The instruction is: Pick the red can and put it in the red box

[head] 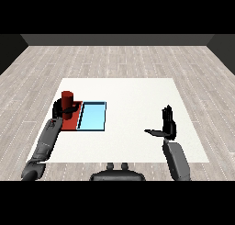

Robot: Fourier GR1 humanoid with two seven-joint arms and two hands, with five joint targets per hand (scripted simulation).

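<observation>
A: Can [67, 99] — red, plain cylinder, darker at the top rim, upright. It stands over the red tray [73, 120], at that tray's far end. Can't tell whether its base touches the tray floor, though the base shows below the thumb.

B: Which hand?

A: Left hand [61, 110]. Fingers curled round the lower half of the can, thumb across the front. Grey forearm runs back from the tray toward the near left corner of the worktop [133, 91].

B: Around the tray?

A: Blue tray [93, 116] lies just right of the red tray, long sides touching or nearly so. Dark rim, pale floor. Only the can and the hand sit over the red tray; its near end shows bare red.

B: Other hand?

A: Right hand [167, 124], well right of the red tray, past the blue one. Fingers straight and up, thumb out to the left, holding nothing.

B: Edges, room?

A: Red tray sits near the worktop's left edge. To its right, beyond the blue tray, wide white surface. Wood floor [114, 59] all round.
</observation>
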